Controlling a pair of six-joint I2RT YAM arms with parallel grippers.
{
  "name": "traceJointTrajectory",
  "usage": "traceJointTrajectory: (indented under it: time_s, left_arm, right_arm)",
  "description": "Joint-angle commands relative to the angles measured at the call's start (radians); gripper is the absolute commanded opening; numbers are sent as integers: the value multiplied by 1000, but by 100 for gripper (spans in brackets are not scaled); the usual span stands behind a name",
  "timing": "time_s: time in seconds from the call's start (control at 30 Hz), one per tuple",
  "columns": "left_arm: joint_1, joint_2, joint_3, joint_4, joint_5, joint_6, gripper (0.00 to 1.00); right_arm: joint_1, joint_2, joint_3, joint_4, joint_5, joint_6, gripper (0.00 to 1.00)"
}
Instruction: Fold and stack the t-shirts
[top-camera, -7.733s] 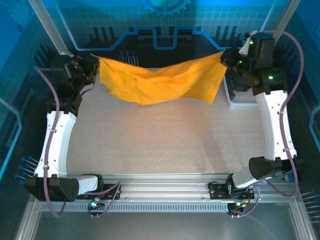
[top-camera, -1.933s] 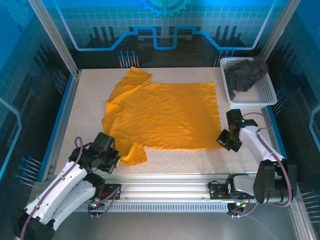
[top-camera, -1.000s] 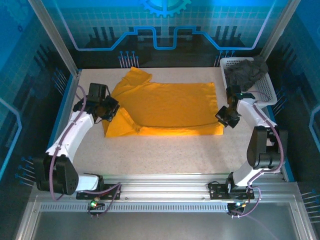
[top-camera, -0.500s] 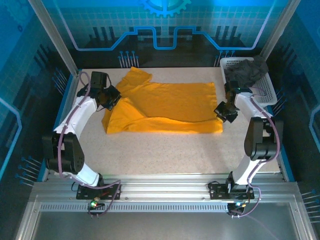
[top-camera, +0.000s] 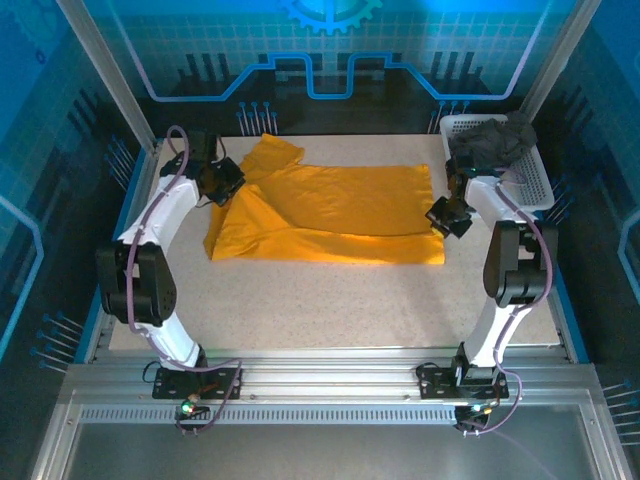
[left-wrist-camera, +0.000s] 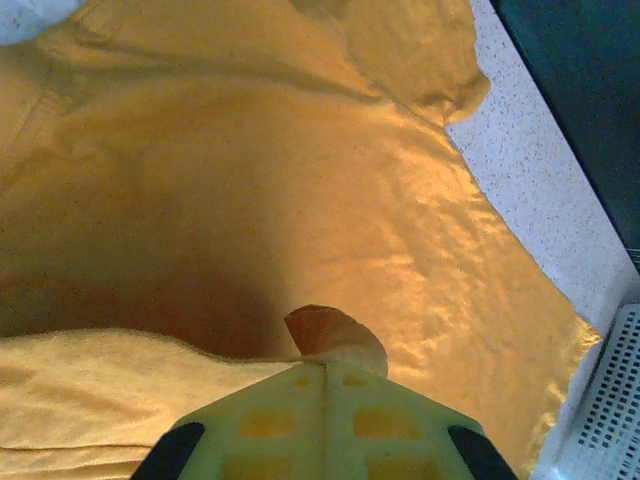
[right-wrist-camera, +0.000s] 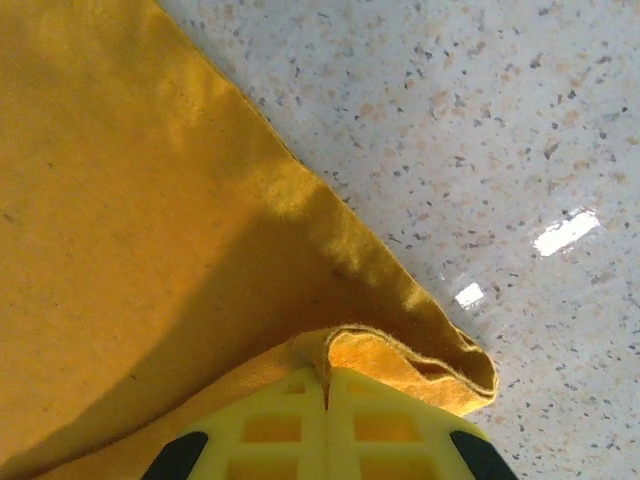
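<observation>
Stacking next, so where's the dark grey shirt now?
In the top view, the dark grey t-shirt lies in the white basket at the far right corner, beyond the right claw.

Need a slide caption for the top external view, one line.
Left tool and right tool grip the orange t-shirt mid-fold on the table; grey t-shirt lies in the white basket.

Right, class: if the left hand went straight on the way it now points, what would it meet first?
The orange t-shirt: the left hand, shut on a fold of it, points at its spread layer beyond. Depth is unclear, but nothing else seems to lie between.
</observation>
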Motion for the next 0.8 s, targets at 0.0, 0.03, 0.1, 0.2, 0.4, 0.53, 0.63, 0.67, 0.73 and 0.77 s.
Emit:
traceJointTrajectory:
  time_s: [0.0,0.03,0.1,0.2,0.4,0.53,0.63,0.67,0.73,0.77]
  left_arm:
    - [17,41,54,-25,10,50,0]
    - [17,56,64,-26,12,56,0]
    - [17,89,93,-35,12,76,0]
    - [18,145,147,-58,6,116,0]
    - [20,161,190,-95,-46,173,52]
    - [20,34,93,-168,-152,164,69]
    - [42,-115,-95,-180,-162,114,69]
    - [58,-154,-152,-188,-149,93,68]
    - [113,-230,-297,-197,-104,25,64]
    - [140,-258,-361,-174,-72,2,63]
  right_arm:
    - [-14,37,50,-35,4,-8,0]
    - [-14,46,62,-35,3,-8,0]
    - [-12,67,82,-35,0,-13,0]
    - [-10,110,124,-39,-24,-37,0]
    - [-4,105,169,-78,-7,-114,38]
    - [-8,-18,97,-70,9,-159,57]
    - [-10,-131,-17,-47,-3,-174,62]
    - [-10,-162,-58,-39,-9,-176,62]
    - [-13,-228,-160,-11,-46,-181,62]
    - [-17,-254,-207,4,-58,-182,62]
